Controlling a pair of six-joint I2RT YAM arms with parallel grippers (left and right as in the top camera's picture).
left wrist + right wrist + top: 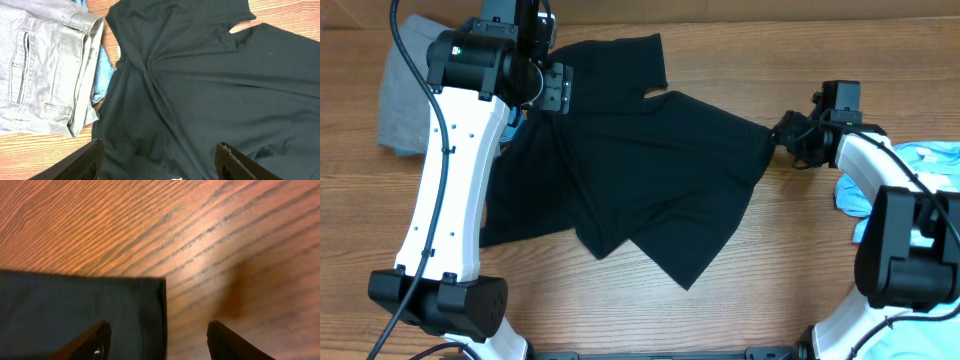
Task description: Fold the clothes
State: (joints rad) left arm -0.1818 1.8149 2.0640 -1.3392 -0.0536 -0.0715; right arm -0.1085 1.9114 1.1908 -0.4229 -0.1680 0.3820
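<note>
Right end effector (158,331) gapes wide over the black shirt (75,310) edge, bare table (225,230) beyond.

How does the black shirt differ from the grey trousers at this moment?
The black shirt lies spread open and wrinkled across the middle; the grey trousers sit folded in a compact stack at the far left. The shirt is plain and dark; the trousers are pale, with visible pockets and seams. Both lie on the wooden table.

Overhead straight down; wrist views close, sharing shirt (650,170)
</note>
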